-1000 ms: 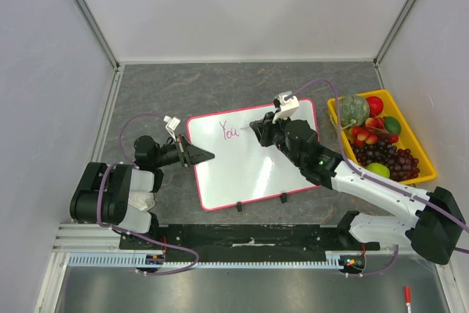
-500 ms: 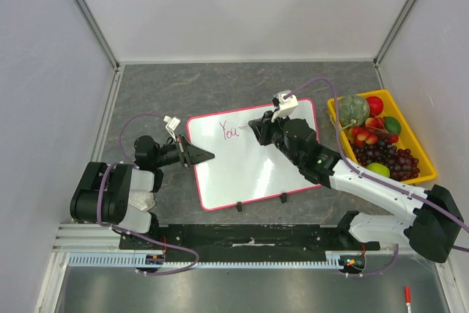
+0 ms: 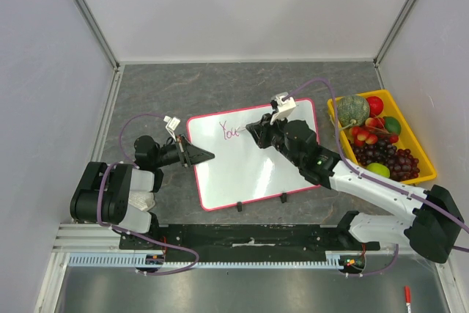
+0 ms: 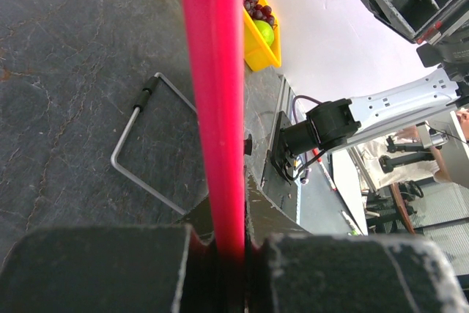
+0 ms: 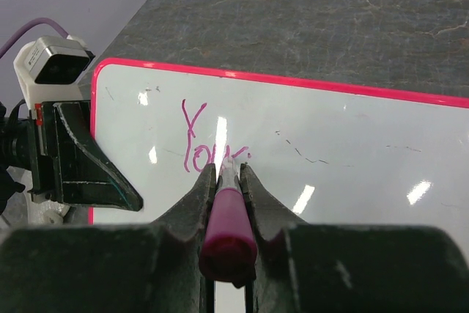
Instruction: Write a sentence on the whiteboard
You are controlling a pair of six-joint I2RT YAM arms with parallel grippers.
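While the left tool (image 3: 202, 156) stays clamped on the near-left rim of the whiteboard (image 3: 253, 170), steadying it in the middle of the table (image 3: 220, 86), the right tool (image 5: 223, 175) pinches a purple marker (image 5: 227, 218) tightly, its tip on the board just past the last letter. Over the past second this tool has crept slightly left, toward the writing. The sentence (image 5: 209, 144) reads only "You", near the board's far-left corner. By my judgement the first word is barely finished and nearly everything remains.
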